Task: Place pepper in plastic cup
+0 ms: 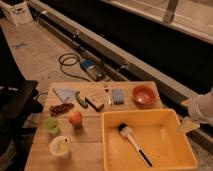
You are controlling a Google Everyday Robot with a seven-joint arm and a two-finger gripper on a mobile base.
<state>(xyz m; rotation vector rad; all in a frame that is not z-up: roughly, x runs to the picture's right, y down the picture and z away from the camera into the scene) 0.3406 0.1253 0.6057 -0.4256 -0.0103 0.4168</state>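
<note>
While my gripper (189, 124) hangs released and empty off the table's (92, 139) right edge, I should cross to the pepper (81, 99) toward the far-left corner, pinching its slim middle, then lift it to the plastic cup (51, 125) by the left edge.

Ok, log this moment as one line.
hand: open, empty, right of yellow tub | pepper: on table, beside grapes, untouched | plastic cup: upright, beside orange fruit, no pepper inside
</note>
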